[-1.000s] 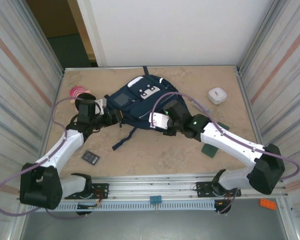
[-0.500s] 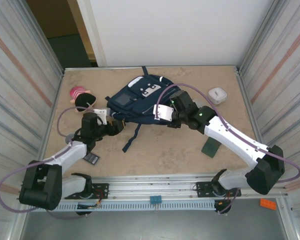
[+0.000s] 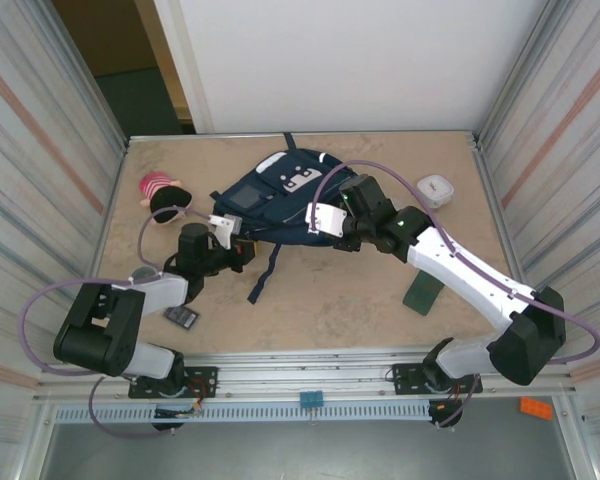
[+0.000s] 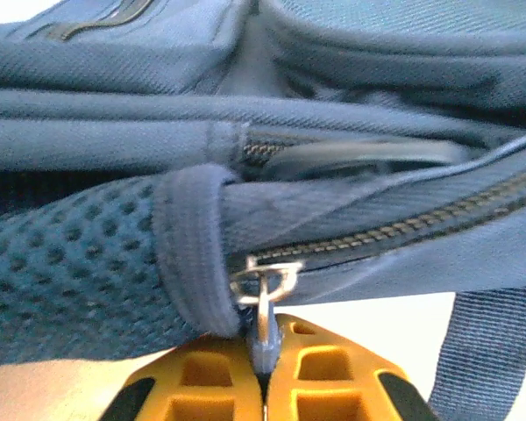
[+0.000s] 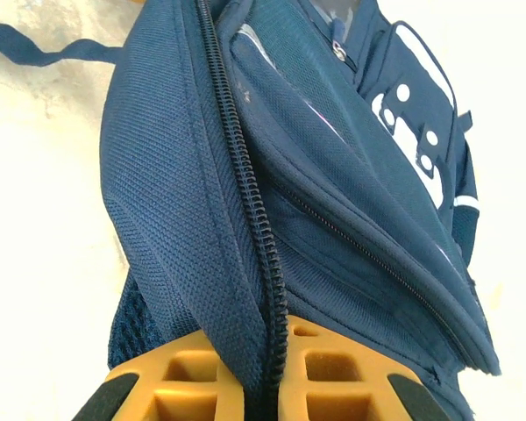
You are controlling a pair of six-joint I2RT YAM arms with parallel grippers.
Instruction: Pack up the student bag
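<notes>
**Both claws clamped on the bag's zip line**

From the top camera: pale, marbled beige counter (image 3: 330, 300), ribbed metal walls on both sides, a white panel at the back and a dark doorway at far left. The student bag (image 3: 280, 195) lies mid-counter towards the back. My left claw (image 3: 242, 245) is at its near-left edge and my right claw (image 3: 332, 232) at its near-right edge. The bag's white patches carry marks too small to read.

Left wrist: my left claw (image 4: 261, 386) is pinched shut on the zip pull (image 4: 261, 338), with blue mesh and strap just above.

Right wrist: my right claw (image 5: 267, 377) is closed tight on the bag's (image 5: 333, 219) zipped edge. There's a white patch with dots, no legible lettering.
</notes>
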